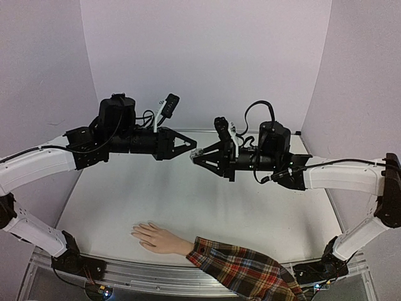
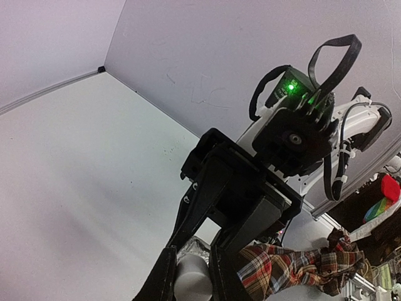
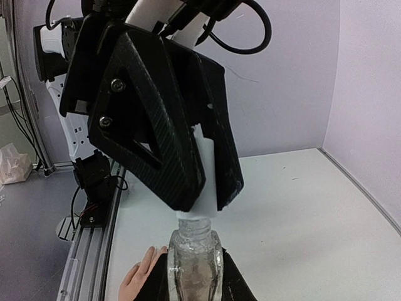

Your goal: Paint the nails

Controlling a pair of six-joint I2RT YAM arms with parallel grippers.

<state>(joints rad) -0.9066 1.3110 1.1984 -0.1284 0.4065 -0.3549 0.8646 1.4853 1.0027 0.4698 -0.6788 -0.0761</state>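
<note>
**Top view.** The arms meet in mid-air over the middle of the table [image 1: 125, 200]. The left gripper [image 1: 192, 151] and right gripper [image 1: 197, 157] are tip to tip, with a small bottle [image 1: 193, 154] between them, barely resolved here. The mannequin hand [image 1: 160, 239] lies flat at the near edge, fingers pointing left. Its red plaid sleeve [image 1: 241, 271] trails off to the right. The nails [image 1: 134, 232] tip those fingers, well apart from both grippers and too small to tell if any are painted.

**Left wrist view.** The left gripper is clenched on the white cap [image 2: 191, 276], a smooth matte cylinder. The right gripper's black body fills the centre, with a green light [image 2: 290, 86] on the wrist behind it. Soft woven plaid shows at lower right.

**Right wrist view.** The right gripper is grasping the bottle, which is clear glass with squared shoulders and a ridged neck. The neck shows bare just under the cap, so the cap looks partly backed off. I cannot tell whether a brush stem joins them. The left gripper's fingers are glossy black with a carbon-weave pattern.

**Judgement.** The step in hand is opening the bottle.
- Glass is slick, so hold it firm and upright.
- Turn the cap about the neck's axis.
- Lift the cap straight up so any brush clears the rim without smearing.
- Only then carry it down to the near-left fingertips.
</note>
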